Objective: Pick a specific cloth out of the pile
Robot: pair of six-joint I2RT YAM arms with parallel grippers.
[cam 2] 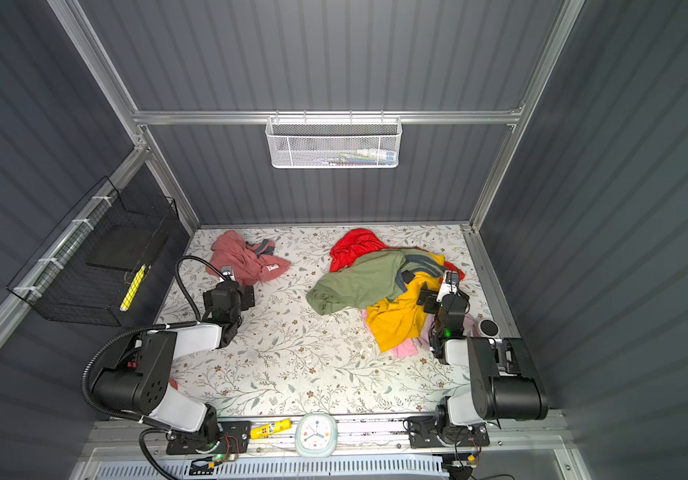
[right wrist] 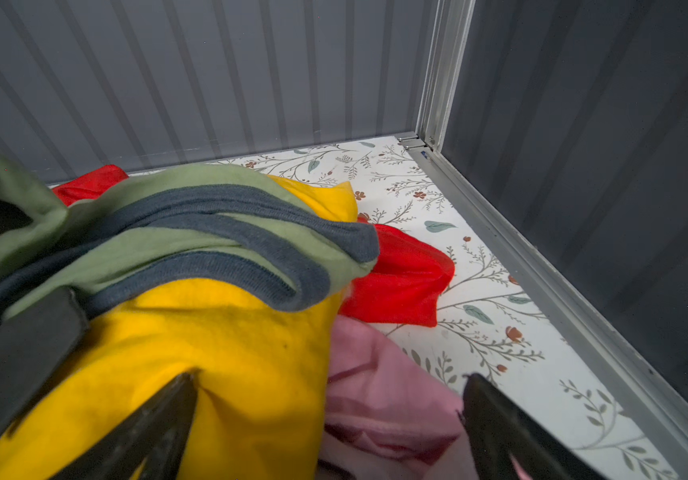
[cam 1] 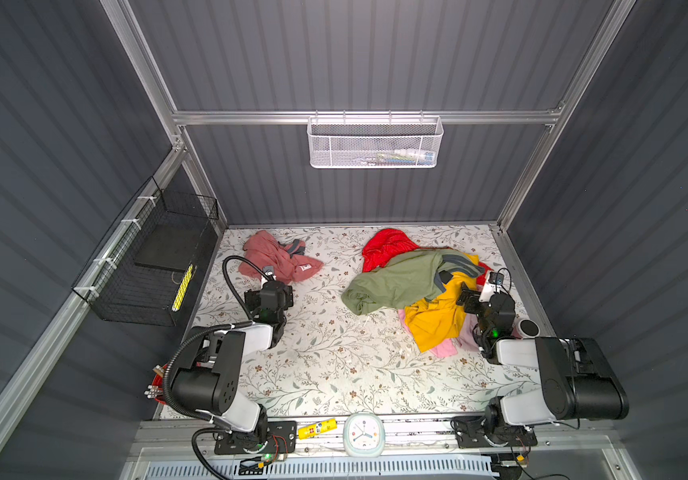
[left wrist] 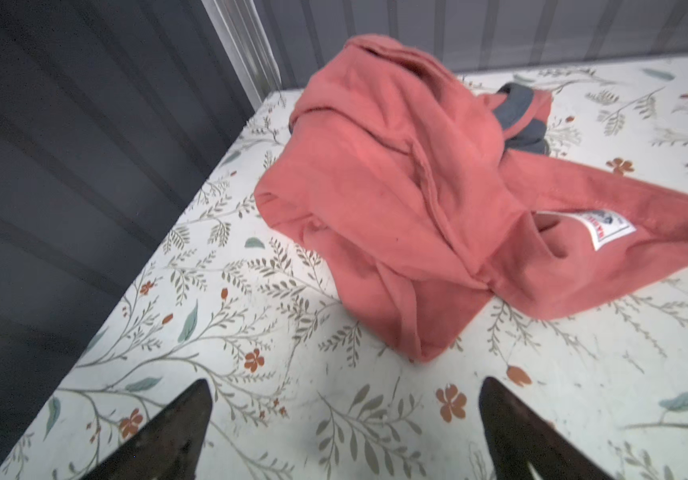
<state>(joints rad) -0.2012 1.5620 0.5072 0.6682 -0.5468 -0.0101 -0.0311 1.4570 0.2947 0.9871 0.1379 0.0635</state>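
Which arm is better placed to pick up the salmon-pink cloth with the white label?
Left: the left gripper is open, close to the salmon-pink cloth; the right gripper is across the table over the pile.

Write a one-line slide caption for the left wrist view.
Salmon-pink cloth lies crumpled on the floral table, just beyond the open, empty left gripper.

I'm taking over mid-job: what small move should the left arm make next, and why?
Probably draw the left gripper back toward its base. The cloth lies by itself, well apart from the pile, and the gripper is open and empty, so no further grasp seems needed.
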